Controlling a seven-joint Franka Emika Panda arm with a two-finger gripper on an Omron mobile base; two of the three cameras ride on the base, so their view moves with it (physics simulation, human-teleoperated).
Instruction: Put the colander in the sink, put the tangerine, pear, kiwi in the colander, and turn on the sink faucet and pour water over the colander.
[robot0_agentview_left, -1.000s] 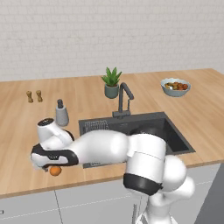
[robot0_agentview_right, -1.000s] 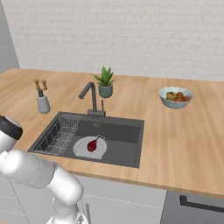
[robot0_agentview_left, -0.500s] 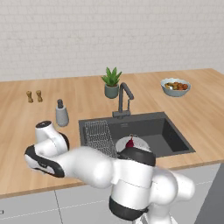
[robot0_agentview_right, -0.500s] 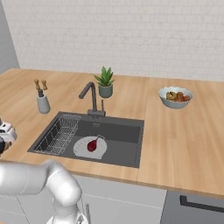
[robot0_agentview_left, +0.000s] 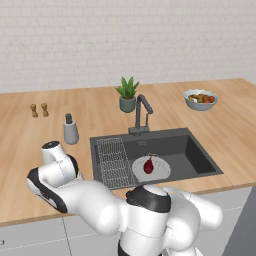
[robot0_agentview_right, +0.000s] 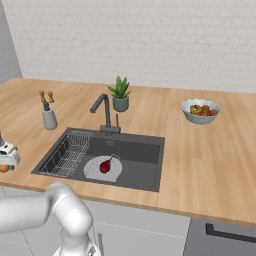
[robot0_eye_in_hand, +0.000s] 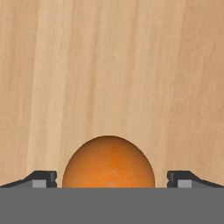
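Observation:
The tangerine (robot0_eye_in_hand: 108, 162) lies on the wooden counter, close under the hand view. It sits between the two dark fingertips of my open gripper (robot0_eye_in_hand: 111, 183), and neither tip touches it. In the right base view the tangerine (robot0_agentview_right: 3, 169) peeks out at the left edge, under my hand. The pale colander (robot0_agentview_left: 160, 172) (robot0_agentview_right: 92, 170) rests in the dark sink (robot0_agentview_left: 195, 152) (robot0_agentview_right: 142, 167). A dark red pear (robot0_agentview_left: 148, 166) (robot0_agentview_right: 105, 165) with a stem lies in it. The sink faucet (robot0_agentview_left: 141, 111) (robot0_agentview_right: 103, 111) stands behind the basin. The kiwi and the water are out of view.
A bluish bowl (robot0_agentview_left: 200, 99) (robot0_agentview_right: 200, 111) heaped with fruit stands at the back right. A potted plant (robot0_agentview_left: 127, 95), a soap dispenser (robot0_agentview_left: 70, 130) and two small shakers (robot0_agentview_left: 39, 110) stand behind and left of the sink. A wire rack (robot0_agentview_left: 114, 162) fills the basin's left side.
My arm has swung further left and down over the counter's front edge. Its body now hides the tangerine in the left base view. The hand has entered the right base view. The jaws stayed open.

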